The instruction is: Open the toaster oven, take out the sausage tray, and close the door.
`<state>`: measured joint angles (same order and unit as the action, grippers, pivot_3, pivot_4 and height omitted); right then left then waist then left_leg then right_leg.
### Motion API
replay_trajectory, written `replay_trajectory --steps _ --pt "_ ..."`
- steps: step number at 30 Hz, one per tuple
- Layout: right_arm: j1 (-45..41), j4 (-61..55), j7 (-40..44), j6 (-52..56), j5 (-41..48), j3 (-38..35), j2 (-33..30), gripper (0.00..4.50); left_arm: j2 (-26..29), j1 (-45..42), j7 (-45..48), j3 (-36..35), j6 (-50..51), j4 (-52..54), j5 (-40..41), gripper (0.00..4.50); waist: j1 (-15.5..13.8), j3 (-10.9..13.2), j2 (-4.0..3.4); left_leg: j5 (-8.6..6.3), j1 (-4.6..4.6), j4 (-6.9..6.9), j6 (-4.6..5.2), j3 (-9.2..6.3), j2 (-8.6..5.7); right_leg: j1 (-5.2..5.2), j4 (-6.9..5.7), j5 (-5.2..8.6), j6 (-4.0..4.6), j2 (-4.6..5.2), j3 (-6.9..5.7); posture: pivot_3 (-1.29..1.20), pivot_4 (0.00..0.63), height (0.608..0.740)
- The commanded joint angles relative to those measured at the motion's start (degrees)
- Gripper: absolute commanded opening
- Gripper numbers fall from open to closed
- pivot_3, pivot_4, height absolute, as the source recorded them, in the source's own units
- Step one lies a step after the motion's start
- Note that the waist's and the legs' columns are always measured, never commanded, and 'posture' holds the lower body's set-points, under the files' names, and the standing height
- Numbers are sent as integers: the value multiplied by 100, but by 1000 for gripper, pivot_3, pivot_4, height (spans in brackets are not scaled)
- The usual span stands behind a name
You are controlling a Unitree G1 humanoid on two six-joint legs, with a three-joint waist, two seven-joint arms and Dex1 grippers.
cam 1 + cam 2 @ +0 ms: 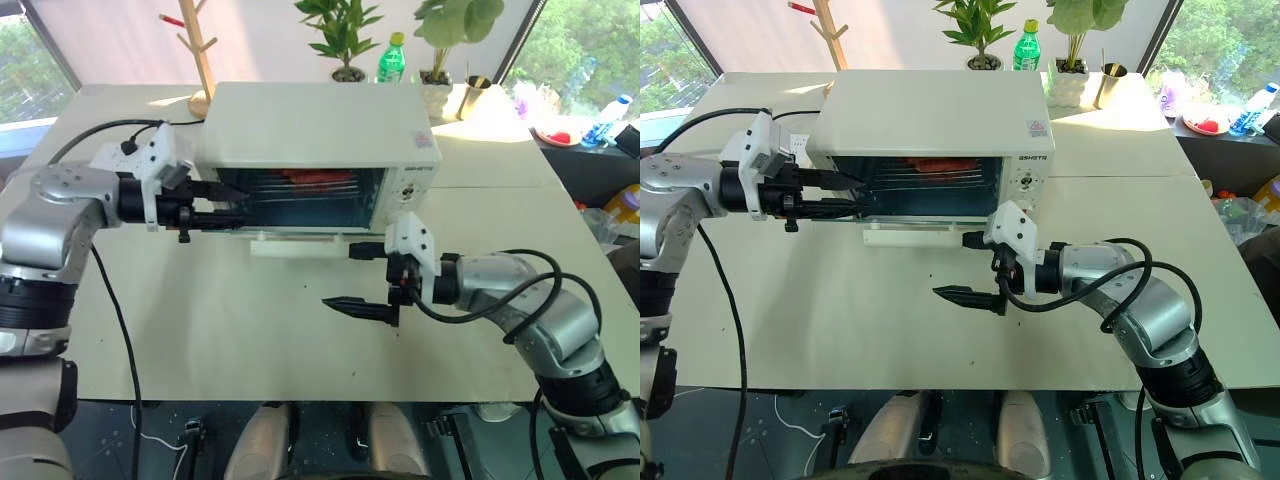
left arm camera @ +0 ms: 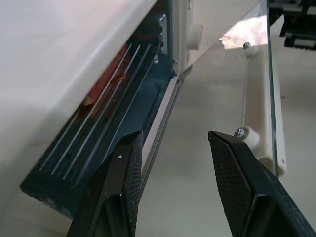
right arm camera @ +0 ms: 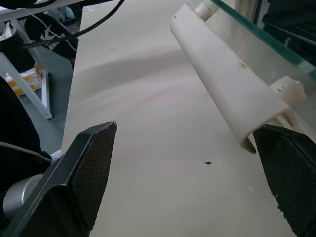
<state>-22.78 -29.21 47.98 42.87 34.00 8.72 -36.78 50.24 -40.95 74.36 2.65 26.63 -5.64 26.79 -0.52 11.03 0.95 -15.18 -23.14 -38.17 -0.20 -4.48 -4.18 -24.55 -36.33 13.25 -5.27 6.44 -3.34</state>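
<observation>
The toaster oven (image 1: 320, 140) stands on the bench (image 1: 250, 330), its door (image 2: 269, 84) only partly open. The sausage tray (image 1: 315, 178) sits inside on its rack. My left gripper (image 1: 230, 208) is at the oven's left front corner, fingers (image 2: 118, 192) partly spread, gripping nothing. My right gripper (image 1: 365, 280) hovers beside the door handle (image 3: 222, 69), fingers wide apart.

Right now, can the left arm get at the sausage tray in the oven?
Not yet. The door is only partly down, still in front of the opening, and the left gripper is already at the oven's left front corner, fingers apart, holding nothing. The sausage tray sits inside, still blocked by the door.
</observation>
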Motion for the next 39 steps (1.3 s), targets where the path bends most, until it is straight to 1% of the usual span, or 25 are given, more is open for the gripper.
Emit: replay_trajectory --steps 1,4,6,9,14,17,20,25,31,37,39 --pt "9 -342 -92 -35 31 -265 -122 4500 -65 -43 85 -22 -100 1 -76 2211 -1 0 0 0 0 -1 0 0 0 0 0 0 0 0 0 0 150 717" --pt "90 -419 -104 13 80 -399 -253 4500 -108 -16 111 -39 -82 36 -101 2211 2 0 0 0 -1 -3 0 0 0 1 0 0 0 0 0 0 150 717" --pt "265 -529 -81 94 159 -622 -464 4500 -125 40 119 -54 -78 78 -108 2211 -8 0 0 0 -1 -3 1 0 0 1 0 0 0 0 0 0 150 717" --pt "907 -906 65 307 485 -1369 -995 4500 -129 224 86 -131 -28 248 -69 2211 -36 0 0 -2 -2 -2 4 0 0 2 0 0 0 1 -1 0 150 717" --pt "1816 -1300 368 795 1465 -2799 -1628 4500 -60 670 9 -308 90 668 47 2211 -13 0 1 -7 -4 -4 13 3 0 5 4 0 0 8 0 0 150 717" --pt "2007 -1290 384 1024 2003 -3462 -1840 4500 -44 954 -77 -395 146 901 82 2211 -13 -1 -1 -6 2 -5 11 2 10 9 5 -1 1 9 0 0 150 717" --pt "1862 -1105 148 1176 2356 -3772 -1912 4500 -45 1280 -167 -385 113 1095 15 2211 -20 -2 -2 -4 14 -5 9 3 12 18 5 -1 4 10 1 0 150 717" --pt "1603 -988 -246 1085 2265 -3575 -1882 4500 -102 1770 -373 -108 -543 1052 -594 2211 -30 -2 -3 -4 16 -4 9 3 11 24 11 -1 5 12 2 0 150 717" --pt "1194 -1001 -649 889 2145 -3041 -1674 4500 -606 1652 -923 55 -654 530 -939 2211 -46 -2 -2 -4 6 -7 9 3 5 20 15 -2 3 20 1 0 150 717" --pt "540 -1045 -1179 693 1700 -2221 -1395 4500 -876 1745 -1089 204 -853 359 -1183 2211 -19 -3 -3 -4 8 -6 9 3 6 16 14 -3 3 17 0 0 150 717" --pt "252 -988 -1360 599 1313 -1787 -1279 4500 -918 1787 -1151 169 -806 445 -1170 2211 -20 -3 -3 -4 8 -7 8 3 6 16 12 -3 3 17 0 0 150 717"
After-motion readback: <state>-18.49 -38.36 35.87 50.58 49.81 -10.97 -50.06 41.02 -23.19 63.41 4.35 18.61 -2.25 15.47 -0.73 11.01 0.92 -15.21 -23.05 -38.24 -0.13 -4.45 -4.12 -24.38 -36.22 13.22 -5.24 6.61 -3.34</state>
